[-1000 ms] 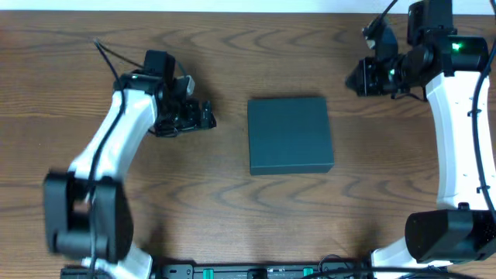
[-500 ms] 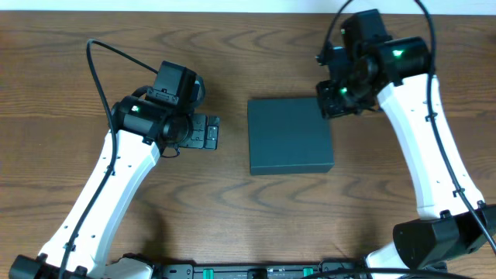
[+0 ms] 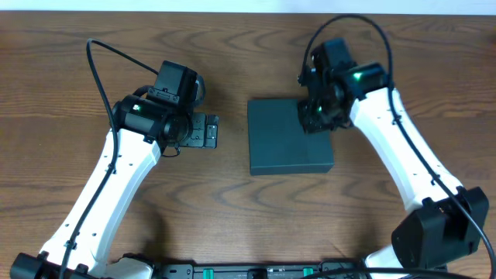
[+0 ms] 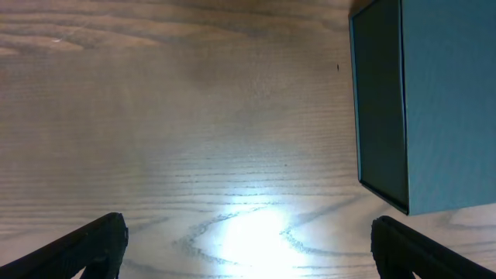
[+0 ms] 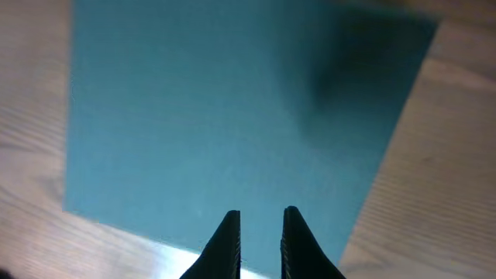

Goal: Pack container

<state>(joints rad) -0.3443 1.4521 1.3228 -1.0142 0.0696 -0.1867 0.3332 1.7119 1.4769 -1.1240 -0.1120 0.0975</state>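
Container [image 3: 291, 136] sits closed near mid tabletop [image 3: 232, 209], a touch toward the right edge, sides roughly parallel w/ the table edges; lid [image 5: 232, 116] flat & shut, no gap seen; can't tell which side has the hinge; nothing to pack shows in any view; right gripper [image 3: 314, 116] is over the box's far right corner, pointing down at the lid; its jaws are drawn almost together w/ only a slit between, holding nothing; whether the tips touch the lid can't be told; left gripper [image 3: 208, 130] hangs low just beside the box's left wall, apart from it, jaws spread wide & empty; its wrist view shows the dark side wall & a sharp corner close by

Handling, as a guess: box looks rigid, matte, square-edged, so it shouldn't flex or crush under a pinch; prob light if empty, so a push on one side could slide it across the wood; matte skin should give fair grip; top face is plain, no handle or tab visible, so nothing to pinch from above; best hold looks like the flap's free edge, a thin tip worked in at the seam, w/ the other arm bracing the opposite wall; whole box looks too wide for one claw to span, though that's only an impression; risk: prying lifts or skids the box instead of opening the flap
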